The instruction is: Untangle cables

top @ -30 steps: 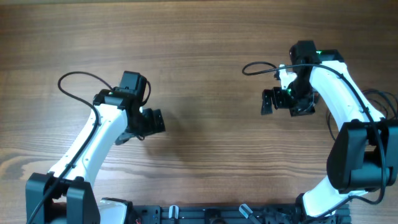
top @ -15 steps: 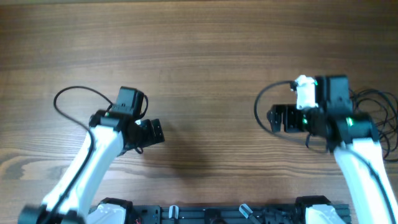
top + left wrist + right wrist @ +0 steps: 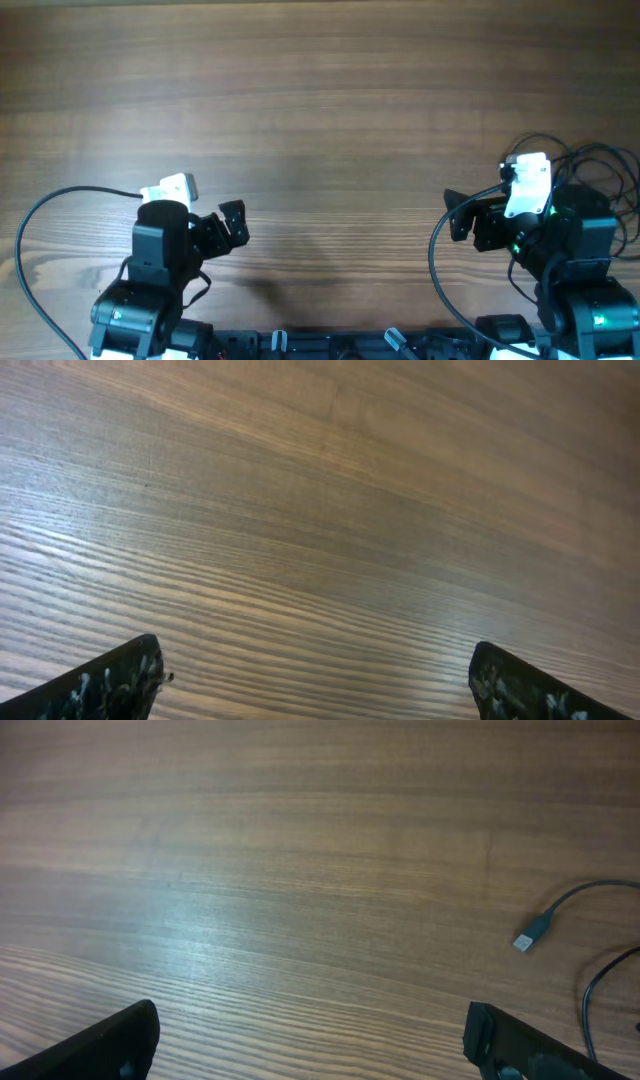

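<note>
Left hand point(image 3: 238, 222) and right hand point(image 3: 456, 215) wide, empty, farther back than a second ago.

The brown wood-grain tabletop point(image 3: 320, 90) filled the overhead frame from edge to edge, its grain running left to right with a paler sheen across the middle, and a black rail with pale fittings point(image 3: 330, 345) lay along the bottom centre edge.
</note>
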{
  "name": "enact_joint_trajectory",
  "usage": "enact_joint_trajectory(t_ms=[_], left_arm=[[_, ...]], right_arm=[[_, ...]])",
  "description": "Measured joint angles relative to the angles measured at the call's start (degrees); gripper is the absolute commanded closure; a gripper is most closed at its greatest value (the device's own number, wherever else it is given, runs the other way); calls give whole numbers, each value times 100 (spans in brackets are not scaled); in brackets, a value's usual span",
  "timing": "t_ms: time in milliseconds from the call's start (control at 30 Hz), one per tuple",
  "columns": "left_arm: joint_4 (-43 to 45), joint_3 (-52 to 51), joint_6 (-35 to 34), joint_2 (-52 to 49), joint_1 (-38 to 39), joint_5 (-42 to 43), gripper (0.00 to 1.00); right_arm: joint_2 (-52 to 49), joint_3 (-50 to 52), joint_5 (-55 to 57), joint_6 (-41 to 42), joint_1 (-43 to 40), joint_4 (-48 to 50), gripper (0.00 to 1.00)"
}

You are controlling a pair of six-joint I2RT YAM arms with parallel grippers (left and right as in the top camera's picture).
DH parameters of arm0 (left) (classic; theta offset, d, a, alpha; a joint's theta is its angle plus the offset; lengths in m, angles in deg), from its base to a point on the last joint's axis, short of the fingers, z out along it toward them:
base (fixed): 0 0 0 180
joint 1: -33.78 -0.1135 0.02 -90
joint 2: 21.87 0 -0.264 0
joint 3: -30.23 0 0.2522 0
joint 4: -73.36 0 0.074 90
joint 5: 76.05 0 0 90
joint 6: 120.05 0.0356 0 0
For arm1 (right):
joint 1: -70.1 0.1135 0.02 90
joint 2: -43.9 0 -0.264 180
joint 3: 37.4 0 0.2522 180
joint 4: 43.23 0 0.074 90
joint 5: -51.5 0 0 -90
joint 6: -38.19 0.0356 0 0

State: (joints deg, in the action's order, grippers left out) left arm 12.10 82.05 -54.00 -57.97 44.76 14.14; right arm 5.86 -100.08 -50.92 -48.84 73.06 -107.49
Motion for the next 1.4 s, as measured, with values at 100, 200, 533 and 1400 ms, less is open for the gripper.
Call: enact_joint_trajectory(t_ms=[100,200,533,1400], left_arm=[[0,-2,0,0,0,-24,0],[0,-9,0,0,0,-35,0],[-2,-11,0,0,0,-35,0],[0,-31,0,-4,0,-37,0]], right_arm=[[-101,4,0,0,0,0,0],[-232,4,0,2,0,2,0],[-697,138,0,2,0,24,0],[3526,3613,114,20,13,3980,0]])
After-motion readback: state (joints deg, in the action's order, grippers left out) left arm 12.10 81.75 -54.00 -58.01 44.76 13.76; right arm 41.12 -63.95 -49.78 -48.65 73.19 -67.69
